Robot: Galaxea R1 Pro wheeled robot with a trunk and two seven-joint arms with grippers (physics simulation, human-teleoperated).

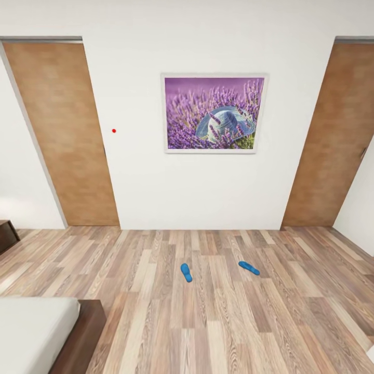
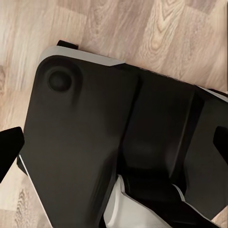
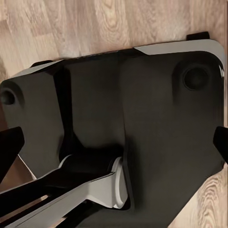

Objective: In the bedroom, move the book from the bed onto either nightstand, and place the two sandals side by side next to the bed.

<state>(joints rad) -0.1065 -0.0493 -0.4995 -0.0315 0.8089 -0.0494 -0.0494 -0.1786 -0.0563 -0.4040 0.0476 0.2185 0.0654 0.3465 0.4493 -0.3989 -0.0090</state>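
Note:
Two bright blue sandals lie apart on the wood-plank floor in the head view, one (image 1: 186,272) near the middle and the other (image 1: 249,267) to its right, angled differently. A corner of the bed (image 1: 31,332), with pale mattress and dark brown frame, shows at the lower left. At the far left edge is a dark brown nightstand (image 1: 6,235). The book is out of view. My left gripper (image 2: 114,147) hangs open over the robot's black base, its dark fingertips (image 2: 9,152) far apart. My right gripper (image 3: 114,145) is open the same way, holding nothing.
A white wall faces me with a framed lavender picture (image 1: 214,113), flanked by two brown wooden doors (image 1: 65,135) (image 1: 337,140). The robot's black and white base (image 2: 85,142) lies below both wrist cameras. Plank floor stretches between the bed and the wall.

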